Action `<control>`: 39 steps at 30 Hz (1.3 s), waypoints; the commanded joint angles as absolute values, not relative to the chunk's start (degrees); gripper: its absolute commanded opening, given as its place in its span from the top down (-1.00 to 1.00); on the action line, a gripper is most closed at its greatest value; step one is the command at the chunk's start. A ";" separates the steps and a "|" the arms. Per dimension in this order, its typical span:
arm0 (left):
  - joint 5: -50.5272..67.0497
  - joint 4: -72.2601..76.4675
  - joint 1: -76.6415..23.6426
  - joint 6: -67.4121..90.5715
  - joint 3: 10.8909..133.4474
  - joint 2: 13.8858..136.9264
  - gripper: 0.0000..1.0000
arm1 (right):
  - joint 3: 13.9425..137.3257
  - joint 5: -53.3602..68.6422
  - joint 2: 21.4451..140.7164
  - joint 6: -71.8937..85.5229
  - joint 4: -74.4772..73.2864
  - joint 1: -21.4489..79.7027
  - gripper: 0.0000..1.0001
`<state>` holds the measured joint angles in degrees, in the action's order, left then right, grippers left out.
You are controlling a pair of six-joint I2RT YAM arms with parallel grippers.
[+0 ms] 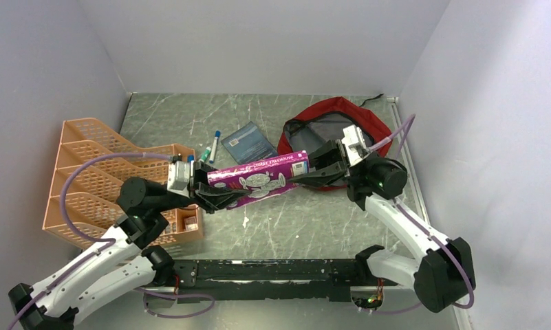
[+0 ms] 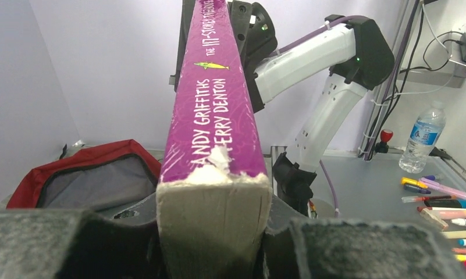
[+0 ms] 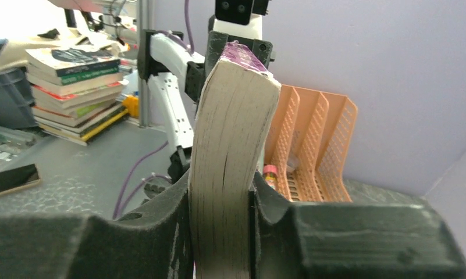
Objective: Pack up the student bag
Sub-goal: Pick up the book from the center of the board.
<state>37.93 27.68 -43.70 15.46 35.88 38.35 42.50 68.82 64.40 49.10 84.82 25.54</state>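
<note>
One grey marbled bench (image 1: pixel 314 227) is seen under everything. At its far right corner the student bag (image 1: pixel 327 127) is laid flat, its mouth unzipped and turned upward so that the grey lining is exposed. Along the left side an orange mesh organiser (image 1: pixel 93 165) is stood. Between the two, a thick purple book (image 1: pixel 258 179) is held above the bench, its long axis running left to right and angled slightly toward the far right, so that its right end is aimed at the bag's opening.

The book is gripped at both ends. The left end effector (image 1: pixel 214 196) is closed narrowly onto the near-left end, its pads seen pressed to both covers in the left wrist view. The right end effector (image 1: pixel 312 170) is clamped on the opposite end, just in front of the bag.

The bag is thus placed beyond and to the right of the book, and the right arm is judged much the nearer. The coming move is likely to be the right gripper's release of the book.

A blue booklet (image 1: pixel 248 143) and some markers (image 1: pixel 214 146) are left lying behind the book.
</note>
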 commanded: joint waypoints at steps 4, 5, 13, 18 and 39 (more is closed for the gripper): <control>33.62 20.03 -43.97 19.57 40.60 41.77 0.90 | 44.99 55.01 56.14 15.45 44.54 25.09 -0.20; 32.70 18.91 -43.97 19.33 41.07 41.95 0.90 | 45.42 52.48 55.06 11.04 38.58 25.13 -0.26; 10.14 2.88 -43.94 18.17 47.82 44.20 0.90 | 46.25 36.11 49.92 -4.11 16.27 25.05 -0.39; 5.94 0.30 -43.23 18.00 49.44 47.03 0.90 | 44.50 20.77 48.77 -2.44 13.34 25.05 -0.39; 9.69 -7.76 -34.48 23.37 48.59 54.58 0.90 | 74.01 -25.08 92.47 -4.90 -26.50 25.03 -0.46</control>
<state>8.19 -9.76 -35.35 22.09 47.11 55.05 70.96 -19.66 87.13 0.30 -19.73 25.17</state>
